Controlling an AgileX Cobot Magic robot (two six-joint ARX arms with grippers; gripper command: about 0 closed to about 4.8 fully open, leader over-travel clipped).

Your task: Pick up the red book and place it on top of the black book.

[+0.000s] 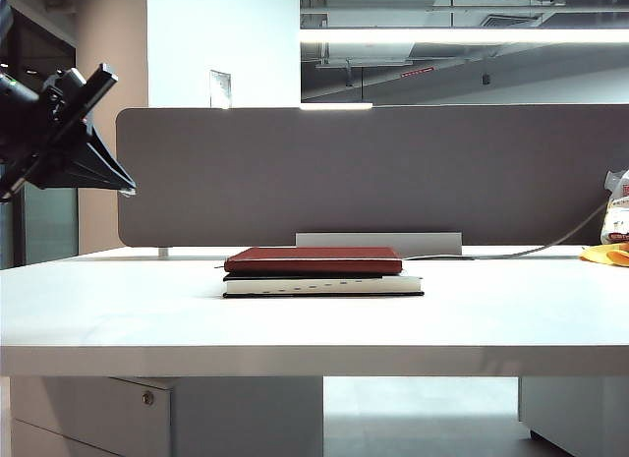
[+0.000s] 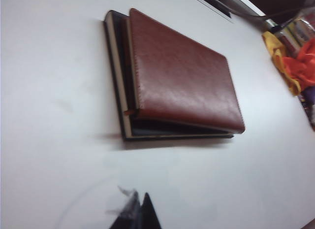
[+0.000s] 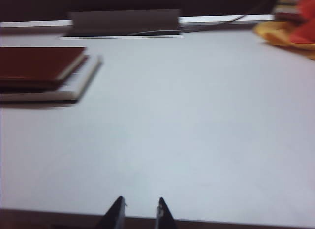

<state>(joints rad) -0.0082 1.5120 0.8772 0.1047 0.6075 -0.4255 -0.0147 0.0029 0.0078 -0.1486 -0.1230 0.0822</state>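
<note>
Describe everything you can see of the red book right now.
The red book is a thin, flat maroon notebook with a smooth, leather-like cover, stitched edges and rounded corners. It lies closed and level on top of the black book, slightly offset, so the black cover and white page block show along two sides. The stack sits mid-table, before the grey partition. Nothing else touches it: the left claw is shut, raised clear, and the right claw hangs apart over bare table.
</note>
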